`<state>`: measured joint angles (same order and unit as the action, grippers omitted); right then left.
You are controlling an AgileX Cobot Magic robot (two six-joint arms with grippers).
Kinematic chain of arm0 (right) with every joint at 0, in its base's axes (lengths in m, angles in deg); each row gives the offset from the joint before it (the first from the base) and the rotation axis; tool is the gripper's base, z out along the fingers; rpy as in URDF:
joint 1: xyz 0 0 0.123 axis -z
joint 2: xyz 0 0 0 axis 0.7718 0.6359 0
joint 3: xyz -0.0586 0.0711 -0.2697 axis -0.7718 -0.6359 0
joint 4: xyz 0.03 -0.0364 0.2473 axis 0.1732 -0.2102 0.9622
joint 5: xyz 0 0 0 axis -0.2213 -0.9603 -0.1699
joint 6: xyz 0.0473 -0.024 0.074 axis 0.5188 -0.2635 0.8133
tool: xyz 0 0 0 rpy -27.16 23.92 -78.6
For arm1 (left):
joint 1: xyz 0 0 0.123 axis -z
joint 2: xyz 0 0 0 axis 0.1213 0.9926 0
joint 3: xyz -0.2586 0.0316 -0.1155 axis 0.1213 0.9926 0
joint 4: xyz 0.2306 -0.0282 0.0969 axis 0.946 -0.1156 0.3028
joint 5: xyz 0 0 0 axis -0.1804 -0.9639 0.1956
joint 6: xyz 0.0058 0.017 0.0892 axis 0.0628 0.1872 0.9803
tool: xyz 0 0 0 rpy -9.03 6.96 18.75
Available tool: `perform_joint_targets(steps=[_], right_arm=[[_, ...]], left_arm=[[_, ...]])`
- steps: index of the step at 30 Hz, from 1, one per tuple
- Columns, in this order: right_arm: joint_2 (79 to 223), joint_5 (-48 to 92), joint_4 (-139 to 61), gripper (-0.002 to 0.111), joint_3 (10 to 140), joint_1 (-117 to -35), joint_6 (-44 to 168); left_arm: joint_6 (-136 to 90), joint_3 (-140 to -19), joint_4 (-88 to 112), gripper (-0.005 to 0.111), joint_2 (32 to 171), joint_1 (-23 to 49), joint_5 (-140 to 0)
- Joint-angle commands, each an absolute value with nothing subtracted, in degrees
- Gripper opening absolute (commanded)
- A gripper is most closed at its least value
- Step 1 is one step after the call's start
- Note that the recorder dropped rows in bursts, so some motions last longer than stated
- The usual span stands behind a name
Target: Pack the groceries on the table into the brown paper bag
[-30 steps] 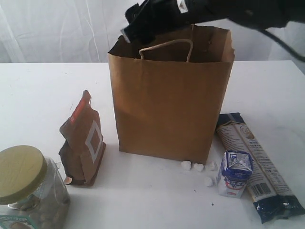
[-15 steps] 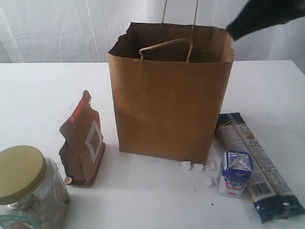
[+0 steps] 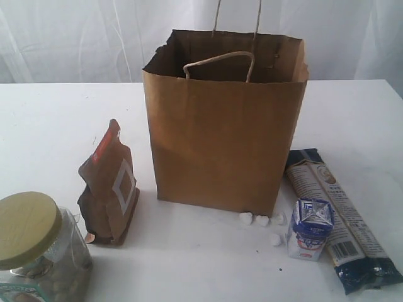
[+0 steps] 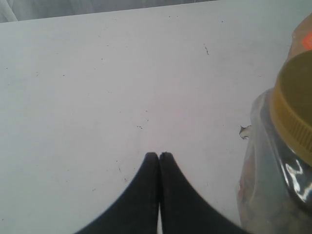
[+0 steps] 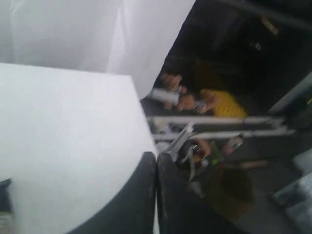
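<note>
1. The right gripper (image 5: 156, 157), over the tall kraft-brown paper bag (image 3: 220, 138) a second ago, has left my exterior view. It is pressed closed and empty above the edge of the white table (image 3: 56, 119).
2. The left gripper (image 4: 159, 157) is closed and empty too, beside the clear jar with olive-gold lid (image 3: 38, 251), which the frame cuts off.
3. I cannot see inside the bag.
4. Around the upright bag I count one jar, one brown-red pouch (image 3: 110, 185), one small blue-white carton (image 3: 310, 229), one long dark-blue-and-cream packet (image 3: 337, 214) and four small white crumbs (image 3: 261, 221).

The bench (image 3: 56, 119) lies bare left and far right of the brown paper bag (image 3: 220, 138), whose open mouth is partly crossed by its near handle (image 3: 219, 58). Up front, the pouch (image 3: 110, 185), jar (image 3: 38, 251), carton (image 3: 310, 229) and packet (image 3: 340, 220) narrow the passages.
</note>
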<state>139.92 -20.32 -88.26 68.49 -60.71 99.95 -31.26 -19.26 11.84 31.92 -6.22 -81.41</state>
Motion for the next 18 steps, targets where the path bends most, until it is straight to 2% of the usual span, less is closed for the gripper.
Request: perform_joint_targets(steps=[1,6,14,18], right_arm=[[138.4,-9.2,-64.0,0.0,60.7,-50.4,94.8],[129.3,-0.2,-48.3,0.0,52.4,-48.6,85.9],[99.8,7.6,-57.1,0.0,48.5,-48.8,77.9],[87.5,-0.5,-61.3,0.0,48.5,-48.8,73.2]], left_arm=[[-31.3,-19.1,11.8,0.0,31.7,-6.3,-81.2],[-31.3,-19.1,11.8,0.0,31.7,-6.3,-81.2],[-31.3,-19.1,11.8,0.0,31.7,-6.3,-81.2],[-31.3,-19.1,11.8,0.0,31.7,-6.3,-81.2]])
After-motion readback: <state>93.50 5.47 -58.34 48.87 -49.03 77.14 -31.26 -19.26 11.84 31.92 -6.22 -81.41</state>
